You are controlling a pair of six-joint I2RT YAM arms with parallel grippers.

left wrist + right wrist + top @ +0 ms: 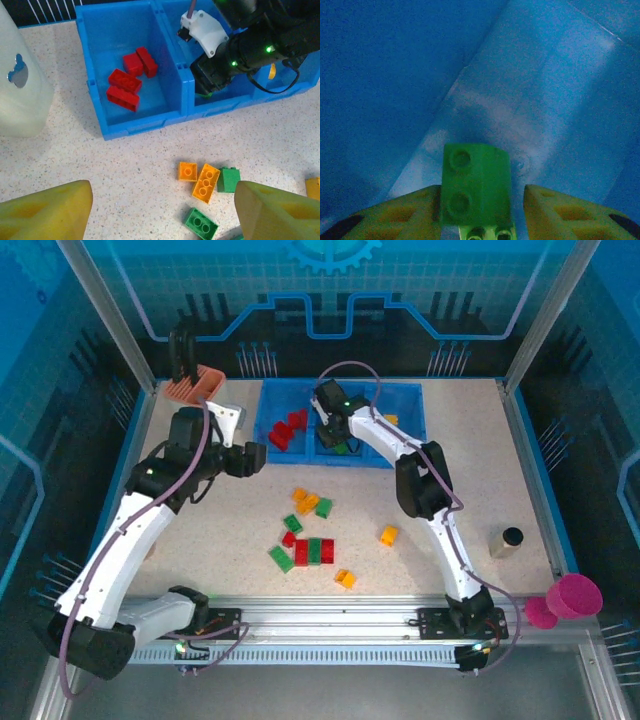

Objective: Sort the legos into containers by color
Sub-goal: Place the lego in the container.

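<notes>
First, loose legos (312, 540) in red, green and orange lie scattered mid-worktop. Beyond them the left gripper (162, 212) hovers, fingers spread wide and empty. At the far edge sits the blue tray (268, 398). Red bricks (131, 80) lie in its left compartment. In the middle one the right gripper (335, 430) has its jaws parted around a green brick (476, 185), with a gap on one side.

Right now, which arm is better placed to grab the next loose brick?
Left. The left end effector, open, hovers over bare worktop near loose orange plastic bricks; the right end effector is in the blue plastic tray's middle compartment with a green plastic brick between its fingers.
</notes>
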